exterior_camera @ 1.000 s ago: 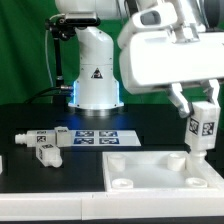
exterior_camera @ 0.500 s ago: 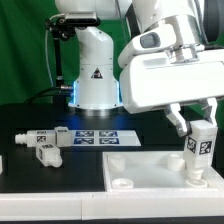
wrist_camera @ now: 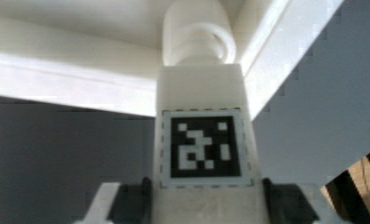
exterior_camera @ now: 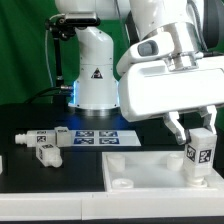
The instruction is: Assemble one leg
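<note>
My gripper (exterior_camera: pixel 197 133) is shut on a white square-sided leg (exterior_camera: pixel 200 152) with a black-and-white tag on its face. It holds the leg upright at the exterior view's right, its lower end at the near right corner of the wide flat white panel (exterior_camera: pixel 150 170) with round holes. In the wrist view the leg (wrist_camera: pixel 205 130) fills the middle between my two dark fingers (wrist_camera: pixel 129 203), its tag facing the camera and its far end against the white panel (wrist_camera: pixel 93 85). More tagged legs (exterior_camera: pixel 42 137) (exterior_camera: pixel 47 153) lie on the black table at the exterior view's left.
The marker board (exterior_camera: pixel 97 139) lies flat in front of the white robot base (exterior_camera: pixel 95 75). The black table (exterior_camera: pixel 50 180) ends at a white front edge. A green backdrop stands behind.
The arm has moved down with the leg, bringing its lower end onto the panel's near right corner.
</note>
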Controlling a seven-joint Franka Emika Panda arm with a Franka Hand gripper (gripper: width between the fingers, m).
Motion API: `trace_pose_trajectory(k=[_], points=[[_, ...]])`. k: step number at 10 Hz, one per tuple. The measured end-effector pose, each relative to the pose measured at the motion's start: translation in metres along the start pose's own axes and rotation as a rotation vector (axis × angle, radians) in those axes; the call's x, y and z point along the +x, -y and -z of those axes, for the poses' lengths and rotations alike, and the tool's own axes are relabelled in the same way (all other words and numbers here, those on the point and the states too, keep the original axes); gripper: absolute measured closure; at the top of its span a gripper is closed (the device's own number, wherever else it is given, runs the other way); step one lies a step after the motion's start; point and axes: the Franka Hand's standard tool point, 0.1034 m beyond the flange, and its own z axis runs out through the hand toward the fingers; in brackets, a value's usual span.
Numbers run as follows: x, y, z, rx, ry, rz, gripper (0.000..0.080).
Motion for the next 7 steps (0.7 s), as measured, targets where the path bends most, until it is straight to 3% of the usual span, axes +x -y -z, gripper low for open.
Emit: trace_pose_trajectory(k=[2, 7], points=[[-0.0002, 0.0012, -0.0028, -0.005, -0.012, 0.0, 0.0514], [-0.0026, 0.0056, -0.0011, -0.055, -0.079, 0.007, 0.0514]])
